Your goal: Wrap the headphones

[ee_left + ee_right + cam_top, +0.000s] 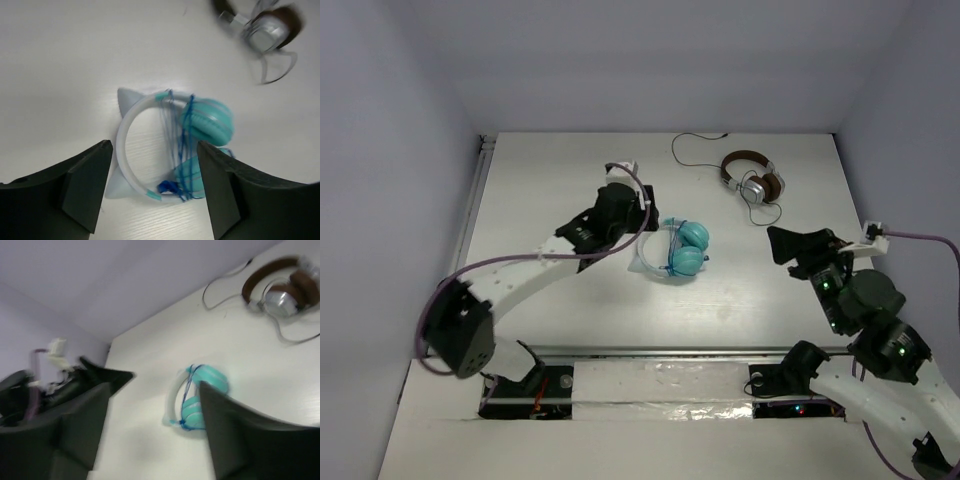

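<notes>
Honestly the teal headphones (678,250) look mostly bundled: they're lying flat in the middle of the table (740,310), and the thin blue cable (175,142) runs in several loose strands across the gap between the headband and the ear cups. The left pincer (154,145) hangs right over them with its fingers spread wide and nothing in them. The right pincer (788,245) is well off to the right, also wide open and empty.

What worries me is those loops. They look slack, so a finger coming down through the strands could snag one and drag the whole wrap loose. The headphones are light too, so a nudge on the headband would probably just slide them across the table instead of getting a grip. The plug end sits low by the near cup, though I can't tell if it's tucked in. The brown headphones (752,178) are far enough back not to get in the way
</notes>
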You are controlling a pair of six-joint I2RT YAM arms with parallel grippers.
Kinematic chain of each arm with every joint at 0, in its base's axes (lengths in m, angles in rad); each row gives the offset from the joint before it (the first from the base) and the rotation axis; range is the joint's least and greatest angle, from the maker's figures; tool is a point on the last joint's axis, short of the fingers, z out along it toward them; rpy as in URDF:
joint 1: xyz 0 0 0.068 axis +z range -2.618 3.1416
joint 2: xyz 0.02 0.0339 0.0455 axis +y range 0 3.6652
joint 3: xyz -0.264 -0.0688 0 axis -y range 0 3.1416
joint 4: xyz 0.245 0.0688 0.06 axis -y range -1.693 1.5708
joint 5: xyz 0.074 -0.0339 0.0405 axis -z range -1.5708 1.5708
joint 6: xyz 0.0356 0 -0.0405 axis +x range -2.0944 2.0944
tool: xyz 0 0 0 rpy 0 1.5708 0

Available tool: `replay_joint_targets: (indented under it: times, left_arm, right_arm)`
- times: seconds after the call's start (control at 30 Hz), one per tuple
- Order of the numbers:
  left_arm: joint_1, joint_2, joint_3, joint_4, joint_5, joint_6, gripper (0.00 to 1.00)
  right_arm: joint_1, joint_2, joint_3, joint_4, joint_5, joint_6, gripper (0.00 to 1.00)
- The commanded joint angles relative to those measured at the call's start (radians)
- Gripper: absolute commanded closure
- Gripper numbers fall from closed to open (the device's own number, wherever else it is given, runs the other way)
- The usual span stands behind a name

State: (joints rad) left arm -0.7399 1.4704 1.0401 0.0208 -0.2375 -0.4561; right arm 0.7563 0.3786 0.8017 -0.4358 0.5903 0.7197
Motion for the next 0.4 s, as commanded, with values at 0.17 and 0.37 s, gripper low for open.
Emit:
replay_joint_targets:
  times: [0.17,0.37]
  left_arm:
    - [-0.009,-0.539,-0.063,0.004,-0.048,0.033,0.11]
    - [-0.009,-0.729,-0.117,-0.065,-0.071,0.047,0.08]
  right_arm:
    - [0.008,-0.096,0.208,-0.123,0.259,-0.112,0.0]
    - [0.008,-0.106,0.211,-0.121,0.238,-0.141,0.0]
